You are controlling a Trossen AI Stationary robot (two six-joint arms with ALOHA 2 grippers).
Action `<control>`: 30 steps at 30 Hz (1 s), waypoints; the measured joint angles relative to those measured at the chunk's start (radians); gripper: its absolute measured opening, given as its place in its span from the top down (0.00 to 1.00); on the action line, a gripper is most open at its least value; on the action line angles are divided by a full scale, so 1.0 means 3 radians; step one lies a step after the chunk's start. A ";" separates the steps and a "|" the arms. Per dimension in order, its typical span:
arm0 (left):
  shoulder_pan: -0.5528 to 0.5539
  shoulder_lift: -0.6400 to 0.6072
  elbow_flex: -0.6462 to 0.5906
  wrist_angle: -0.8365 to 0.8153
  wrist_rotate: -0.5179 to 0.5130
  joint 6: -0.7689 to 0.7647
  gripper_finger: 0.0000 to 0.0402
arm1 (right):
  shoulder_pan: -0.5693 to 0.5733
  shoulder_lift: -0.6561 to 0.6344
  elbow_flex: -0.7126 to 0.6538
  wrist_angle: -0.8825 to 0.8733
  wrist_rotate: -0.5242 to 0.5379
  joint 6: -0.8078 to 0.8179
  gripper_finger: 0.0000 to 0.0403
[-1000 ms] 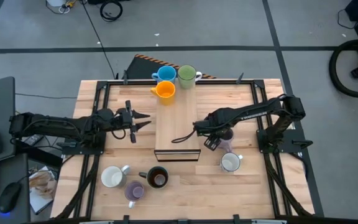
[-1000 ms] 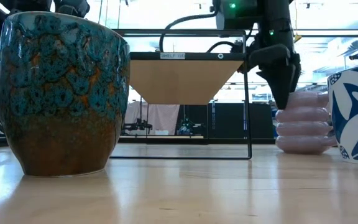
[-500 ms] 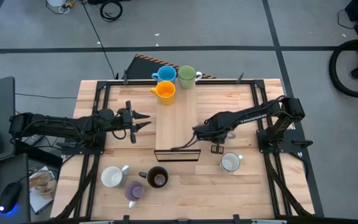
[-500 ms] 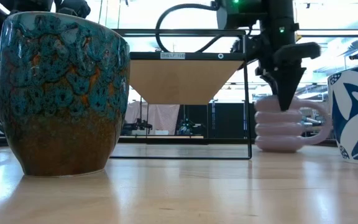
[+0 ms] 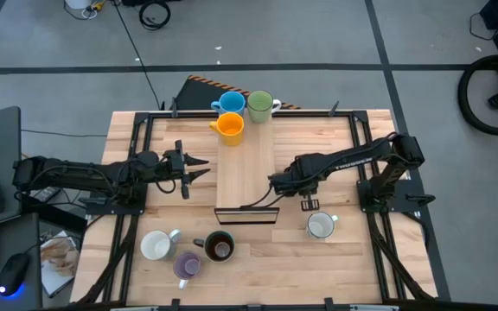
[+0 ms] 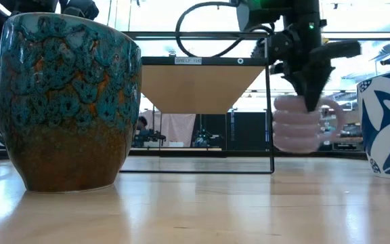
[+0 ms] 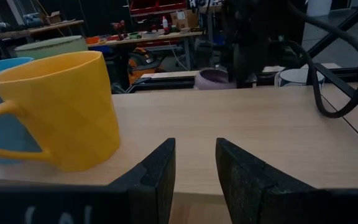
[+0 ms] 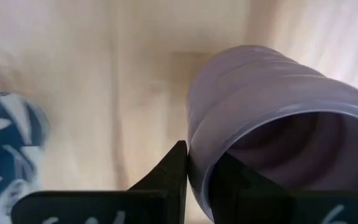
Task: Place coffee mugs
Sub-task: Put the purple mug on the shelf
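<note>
Ribbed lilac mug [image 6: 298, 124] is pinched by its rim in right end effector [image 8: 193, 163], lifted off surface [image 6: 195, 203]. Left end effector [image 7: 193, 163] is held part-open, empty, at 9 o'clock.

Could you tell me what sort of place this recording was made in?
Probably a robotics lab or workshop. The wooden table stands on a grey concrete floor with cables and a vacuum cleaner nearby, and cluttered workbenches fill the room behind.

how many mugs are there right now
8: blue, green and orange at the far edge; white, dark and lilac near left; another white near right; second lilac held by the right tool.
</note>
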 joint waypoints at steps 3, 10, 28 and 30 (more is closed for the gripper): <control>-0.0001 0.0000 0.0000 0.0000 -0.0001 -0.0001 0.70 | -0.0021 0.0000 0.0188 -0.0186 0.0185 -0.0034 0.87; -0.0001 0.0000 0.0000 -0.0013 0.0000 -0.0003 0.70 | -0.0098 -0.0001 0.0746 -0.0542 0.0267 -0.0056 0.87; -0.0003 0.0001 0.0001 -0.0046 -0.0001 -0.0004 0.70 | -0.0298 0.0054 0.1804 -0.0630 0.0331 -0.0553 0.88; -0.0004 0.0001 0.0001 -0.0036 -0.0001 -0.0004 0.70 | -0.0298 0.0104 0.1879 -0.0518 0.0330 -0.0675 0.88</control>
